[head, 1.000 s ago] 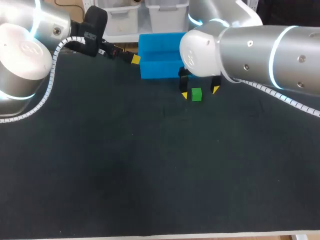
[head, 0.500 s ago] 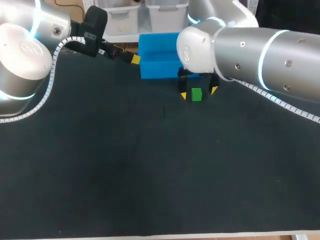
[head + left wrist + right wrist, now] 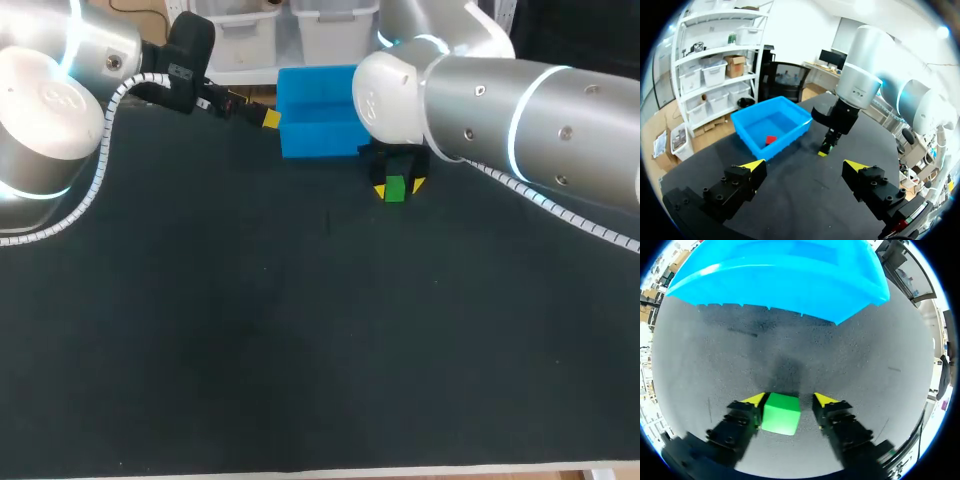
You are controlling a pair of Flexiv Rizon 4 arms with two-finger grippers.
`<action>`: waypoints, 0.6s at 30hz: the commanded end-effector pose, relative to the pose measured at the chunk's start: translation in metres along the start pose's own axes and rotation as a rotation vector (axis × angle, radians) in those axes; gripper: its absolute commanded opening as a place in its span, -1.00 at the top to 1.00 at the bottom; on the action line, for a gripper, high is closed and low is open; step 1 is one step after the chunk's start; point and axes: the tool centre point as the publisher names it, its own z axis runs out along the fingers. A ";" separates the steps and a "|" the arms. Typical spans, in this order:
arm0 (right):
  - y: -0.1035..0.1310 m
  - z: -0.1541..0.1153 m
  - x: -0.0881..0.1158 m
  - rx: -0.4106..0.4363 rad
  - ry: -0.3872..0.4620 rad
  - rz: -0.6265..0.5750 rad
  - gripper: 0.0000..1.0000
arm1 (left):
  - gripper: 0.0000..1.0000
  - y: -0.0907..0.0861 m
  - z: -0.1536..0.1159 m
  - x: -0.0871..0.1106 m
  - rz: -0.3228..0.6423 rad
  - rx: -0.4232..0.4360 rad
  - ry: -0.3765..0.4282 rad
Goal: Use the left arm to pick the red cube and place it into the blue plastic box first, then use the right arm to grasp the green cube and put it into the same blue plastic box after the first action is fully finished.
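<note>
The green cube (image 3: 394,189) rests on the black table just in front of the blue plastic box (image 3: 315,140). My right gripper (image 3: 397,188) is down over it, one yellow tip on each side. In the right wrist view the green cube (image 3: 781,413) lies against one finger (image 3: 747,407), with a narrow gap to the other, so my right gripper (image 3: 789,400) is open. The red cube (image 3: 771,140) lies inside the blue box (image 3: 785,139). My left gripper (image 3: 805,165) hangs open and holds nothing, back from the box at its left side.
The box stands at the table's far edge. My right arm (image 3: 860,75) rises just beside the box. Black table surface (image 3: 300,330) stretches toward the near edge.
My right gripper's fingers have drawn in from wide apart to close beside the green cube. The cube has stayed put. My left arm has not moved.
</note>
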 end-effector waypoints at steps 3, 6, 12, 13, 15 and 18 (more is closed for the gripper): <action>0.000 -0.005 0.005 0.008 0.000 0.002 1.00 | -1.00 0.001 0.000 0.002 0.004 0.003 -0.008; -0.002 -0.018 0.006 0.014 0.002 0.004 1.00 | -1.00 0.001 0.000 0.002 0.004 0.003 -0.008; -0.005 -0.056 0.001 0.065 0.001 -0.018 1.00 | -1.00 0.001 0.000 0.002 0.004 0.003 -0.008; -0.005 -0.061 -0.001 0.089 0.022 -0.017 1.00 | -1.00 0.001 0.000 0.002 0.004 0.003 -0.008; -0.006 -0.074 -0.002 0.073 0.009 -0.023 1.00 | -1.00 0.001 0.000 0.002 0.004 0.003 -0.008; -0.007 -0.091 -0.006 0.068 -0.007 -0.039 1.00 | -1.00 0.001 0.000 0.002 0.004 0.003 -0.008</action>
